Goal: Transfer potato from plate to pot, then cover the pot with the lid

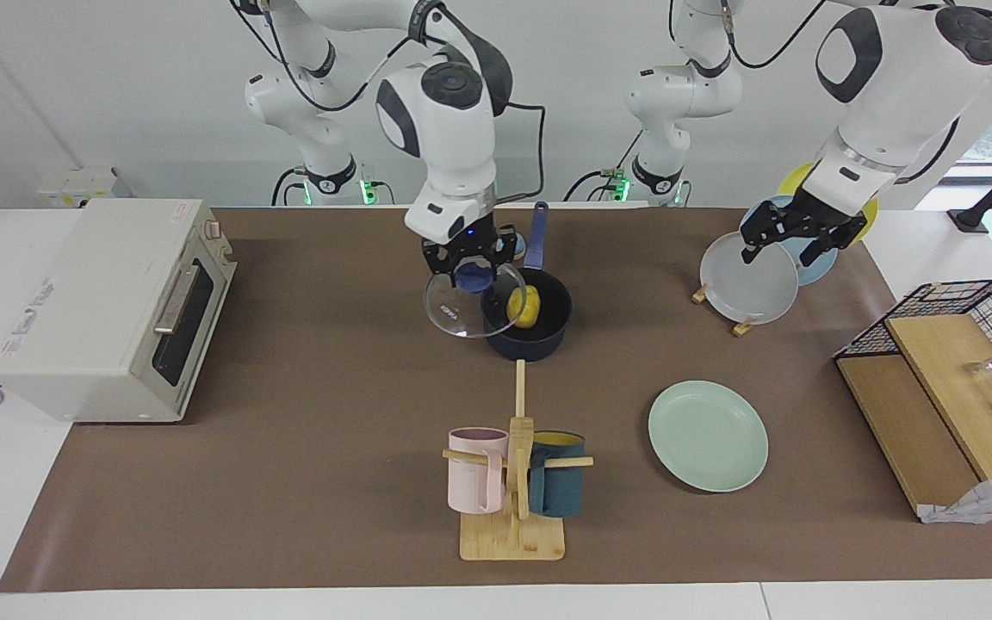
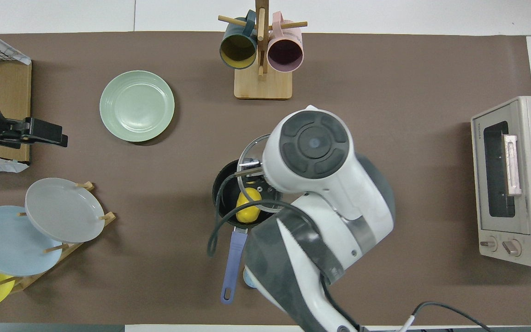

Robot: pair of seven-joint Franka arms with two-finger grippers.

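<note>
One word, "TOSHIBA", marks the toaster oven (image 2: pixel 514 180) beside the pot (image 2: pixel 228 193).

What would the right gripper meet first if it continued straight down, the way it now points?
Holding the lid by its knob, the right gripper would probably bring the lid onto the pot rim at the right arm's end. The potato lies inside; depth is unclear.

the table carries 4 plates: 1 mint-green plate (image 1: pixel 708 436) lying flat and 3 upright in a rack (image 1: pixel 724 310). there are 2 mugs (image 1: pixel 476 469), 1 pot (image 1: pixel 530 331), 1 potato (image 1: pixel 523 306), 1 lid (image 1: pixel 461 312), 1 toaster oven (image 1: pixel 108 306) and 2 arms.
</note>
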